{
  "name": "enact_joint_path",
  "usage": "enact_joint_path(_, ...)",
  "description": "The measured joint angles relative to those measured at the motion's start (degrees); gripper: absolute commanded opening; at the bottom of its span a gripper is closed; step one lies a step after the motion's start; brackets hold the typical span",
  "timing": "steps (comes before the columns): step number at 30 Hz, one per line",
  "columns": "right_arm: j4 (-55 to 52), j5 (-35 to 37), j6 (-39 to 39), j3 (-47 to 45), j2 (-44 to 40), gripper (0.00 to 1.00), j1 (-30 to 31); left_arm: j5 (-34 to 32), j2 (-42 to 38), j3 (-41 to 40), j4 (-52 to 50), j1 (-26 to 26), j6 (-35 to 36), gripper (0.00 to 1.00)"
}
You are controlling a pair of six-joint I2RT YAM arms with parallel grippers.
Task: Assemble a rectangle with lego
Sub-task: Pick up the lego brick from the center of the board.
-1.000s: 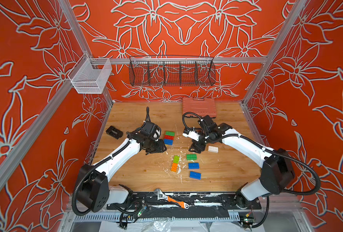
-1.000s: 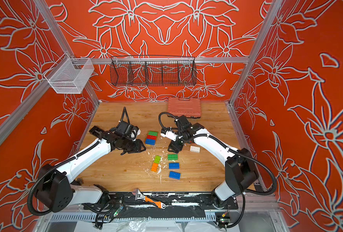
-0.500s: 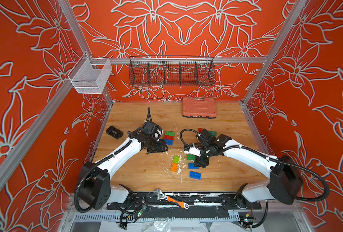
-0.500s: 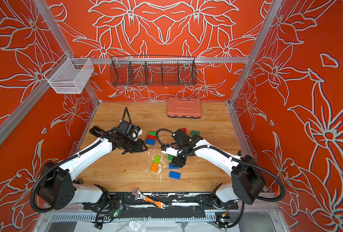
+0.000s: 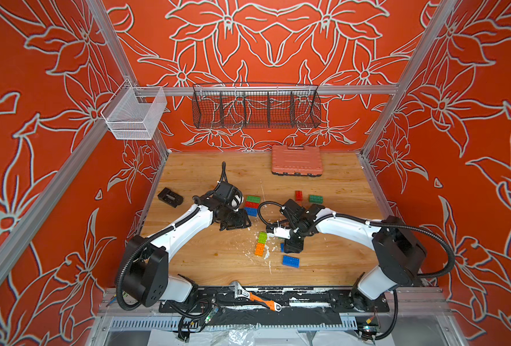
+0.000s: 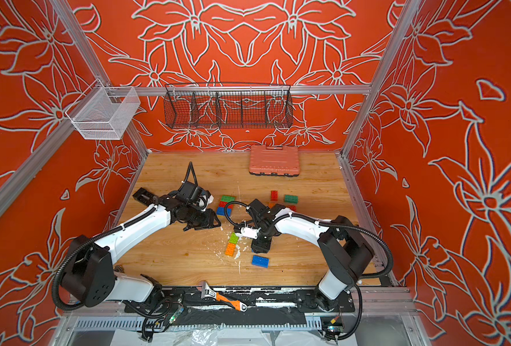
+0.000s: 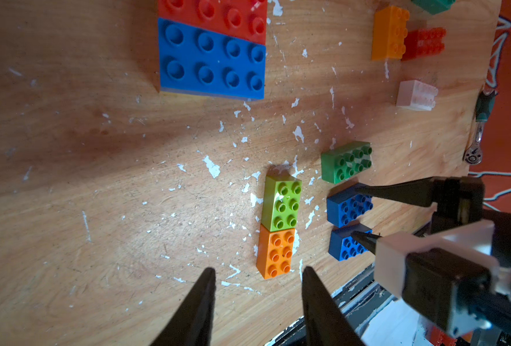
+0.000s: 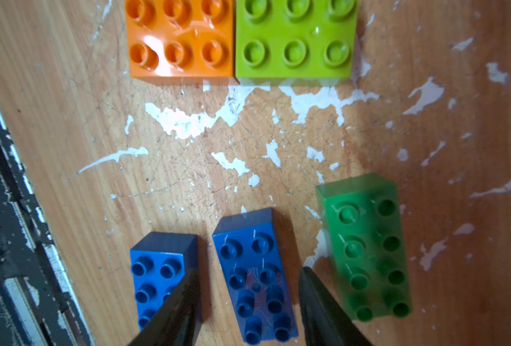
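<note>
Tight room near the table (image 5: 218,263) front edge: our right gripper (image 5: 292,248) straddles a blue brick (image 8: 248,248), fingers parted; left gripper (image 5: 236,224) wide, empty.

Jaws apart on left tool (image 7: 257,269), right tool (image 8: 249,272) pointing down, jaws apart

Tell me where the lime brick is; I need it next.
In a top view the lime brick lies central on the table, its near end touching the orange brick, just left of the right gripper.
</note>
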Motion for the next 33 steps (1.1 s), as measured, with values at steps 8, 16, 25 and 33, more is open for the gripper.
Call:
enact_joint_path(8, 1.77, 0.35, -0.20, 0.22, 1.55, 0.49, 0.00, -0.02, 0.20, -0.02, -0.04, 0.00, -0.42, 0.46)
enact_joint_path(16, 1.90, -0.02, -0.17, 0.85, 1.97, 0.49, 0.02, -0.02, 0.63, -0.07, -0.04, 0.00, -0.59, 0.46)
enact_joint_path(25, 1.95, 0.42, -0.11, 0.90, 3.15, 0.50, 0.74, -0.02, 0.83, -0.85, -0.11, 0.00, -0.59, 0.46)
enact_joint_path(33, 1.99, 1.20, 0.24, 0.92, 3.63, 0.42, 1.01, -0.02, 0.96, -1.51, -0.09, 0.00, -0.59, 0.46)
